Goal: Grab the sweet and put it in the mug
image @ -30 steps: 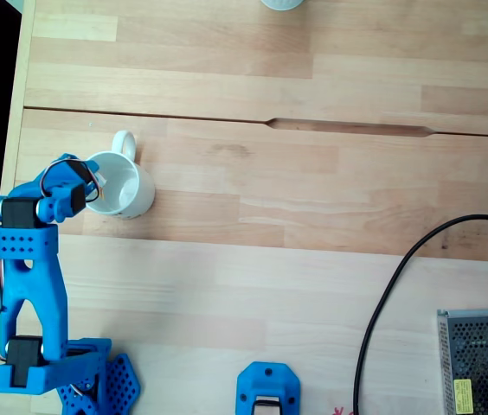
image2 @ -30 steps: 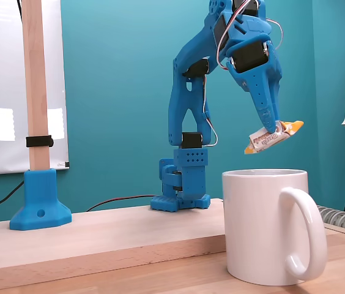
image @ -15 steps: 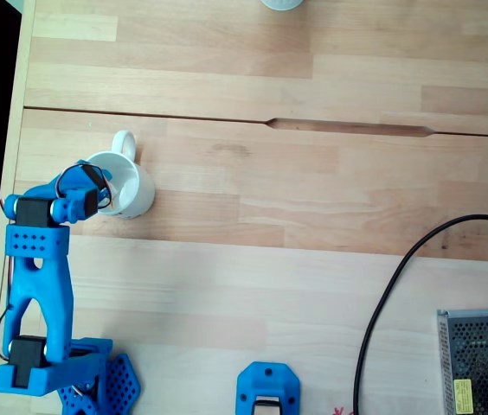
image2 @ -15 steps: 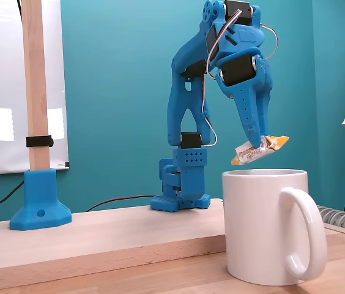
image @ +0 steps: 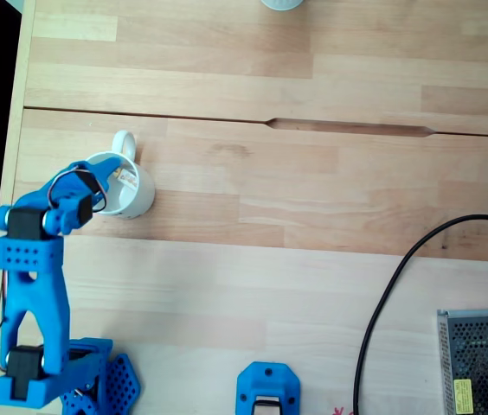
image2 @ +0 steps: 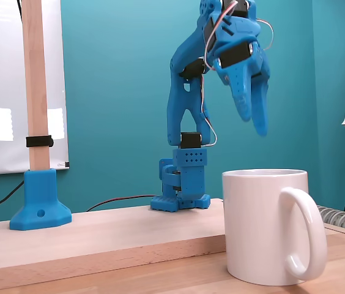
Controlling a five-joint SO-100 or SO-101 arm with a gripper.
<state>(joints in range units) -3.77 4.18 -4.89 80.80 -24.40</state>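
The white mug (image: 137, 192) stands on the wooden table (image: 313, 268) at the left, handle pointing to the far side. In that fixed view the sweet (image: 125, 175) lies inside the mug as a small white and orange shape. My blue gripper (image: 97, 186) hangs over the mug's left rim. In the side-on fixed view the mug (image2: 264, 226) is close in the foreground, and the gripper (image2: 253, 124) is above it, open, with nothing between its fingers. The mug's wall hides the sweet there.
A black cable (image: 382, 303) curves across the right of the table around a metal mesh box (image: 479, 359). A blue mount (image: 268, 393) sits at the near edge, and a pale round object (image: 280, 3) at the far edge. A wooden post (image2: 33, 79) stands on a blue foot.
The gripper held the sweet just above the mug, then opened. The sweet dropped into the mug and the gripper rose a little.
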